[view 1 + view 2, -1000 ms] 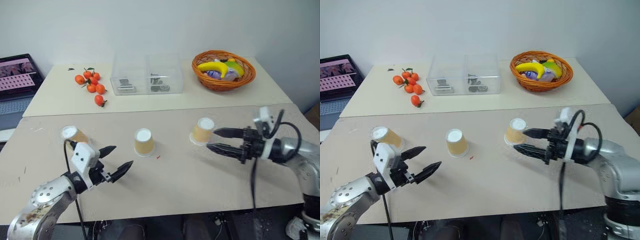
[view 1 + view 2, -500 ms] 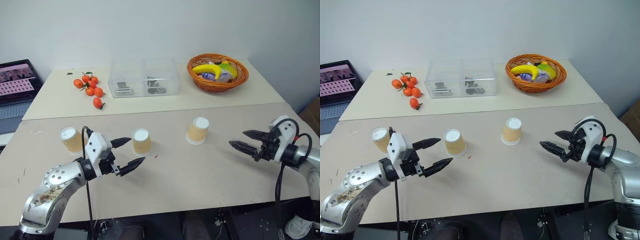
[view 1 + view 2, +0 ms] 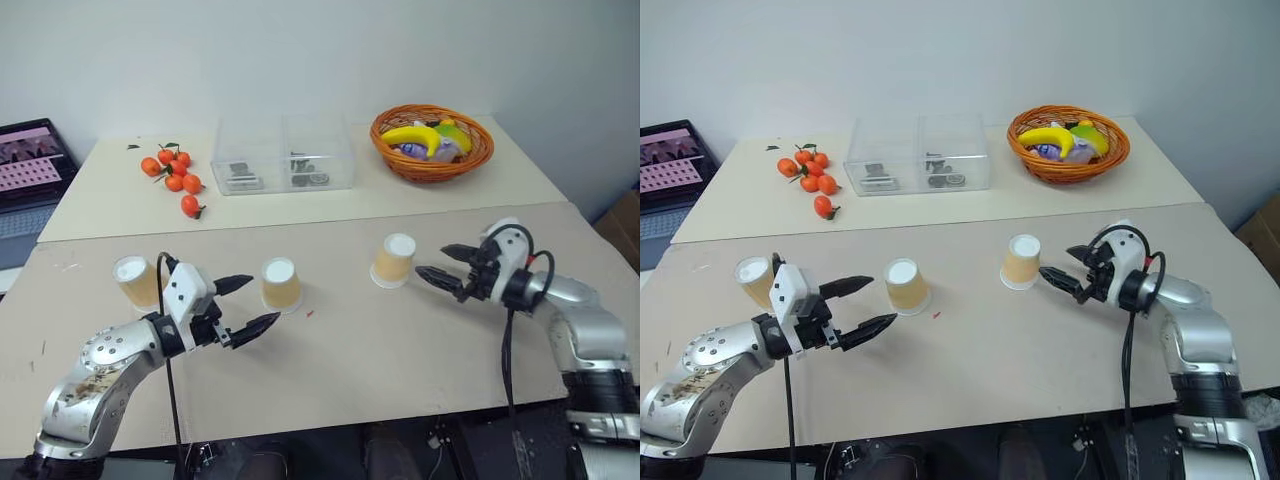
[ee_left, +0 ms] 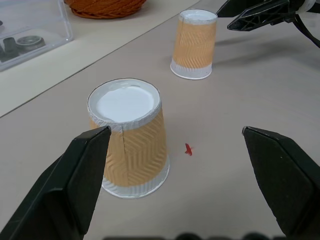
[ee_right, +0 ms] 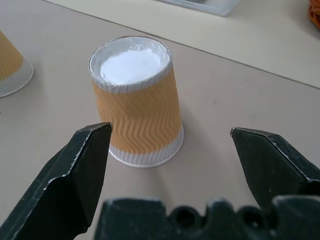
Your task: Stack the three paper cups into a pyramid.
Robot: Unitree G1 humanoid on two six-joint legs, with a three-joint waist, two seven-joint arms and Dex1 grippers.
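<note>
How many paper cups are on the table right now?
3, all upside down on the front table: the left cup beside the left arm, the middle cup ahead of the left end effector, and the right cup ahead of the right end effector.

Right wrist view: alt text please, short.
An upside-down tan paper cup stands on the beige table, framed between the right gripper's two open black fingers, not touched. Another cup's edge shows to one side.

Three cups (image 3: pixel 281 283) abreast on table (image 3: pixel 360 350).
</note>
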